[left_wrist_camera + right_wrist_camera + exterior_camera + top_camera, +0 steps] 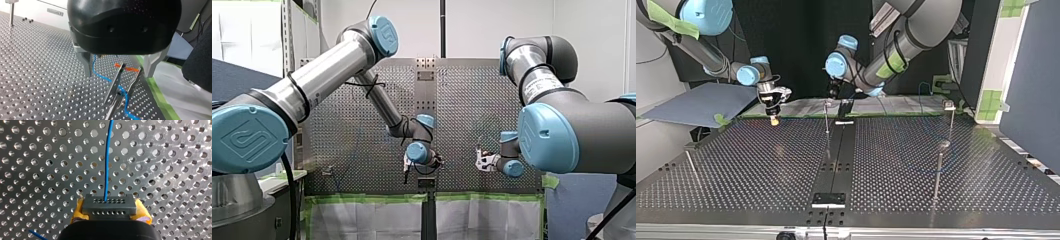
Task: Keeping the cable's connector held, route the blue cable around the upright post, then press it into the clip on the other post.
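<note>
My right claw (110, 220) clenches the connector (109, 205) near the surface's (761, 165) arm-side edge; the cable (107, 157) runs on to the post (115, 83), just ahead of my released, nearer left claw (117, 75).

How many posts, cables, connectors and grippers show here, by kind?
4 thin upright metal posts
1 thin blue cable
1 dark grey rectangular connector
2 two-finger grippers: my left gripper, my right gripper
Total: 8
</note>
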`<control>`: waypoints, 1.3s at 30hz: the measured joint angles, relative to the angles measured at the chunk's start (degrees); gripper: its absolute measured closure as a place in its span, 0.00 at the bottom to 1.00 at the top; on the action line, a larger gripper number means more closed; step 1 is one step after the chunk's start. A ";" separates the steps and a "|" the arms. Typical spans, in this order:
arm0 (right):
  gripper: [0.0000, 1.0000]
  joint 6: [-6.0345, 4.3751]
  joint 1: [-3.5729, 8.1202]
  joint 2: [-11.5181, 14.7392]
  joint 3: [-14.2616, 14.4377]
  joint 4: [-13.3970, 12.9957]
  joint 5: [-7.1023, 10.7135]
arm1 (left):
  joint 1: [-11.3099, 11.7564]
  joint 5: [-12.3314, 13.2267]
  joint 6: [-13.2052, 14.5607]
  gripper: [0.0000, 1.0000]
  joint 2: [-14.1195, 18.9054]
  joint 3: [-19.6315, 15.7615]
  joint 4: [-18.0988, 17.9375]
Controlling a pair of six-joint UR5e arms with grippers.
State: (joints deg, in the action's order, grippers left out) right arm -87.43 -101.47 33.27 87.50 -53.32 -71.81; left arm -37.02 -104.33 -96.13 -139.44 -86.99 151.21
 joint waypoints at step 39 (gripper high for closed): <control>1.00 -0.13 0.00 -0.07 0.00 0.02 0.04 | -1.40 -1.87 -3.64 0.00 -0.21 -0.78 0.28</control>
State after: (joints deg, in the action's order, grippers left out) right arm -87.56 -101.47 33.20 87.50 -53.30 -71.78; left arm -38.42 -106.20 -99.77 -139.65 -87.77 151.49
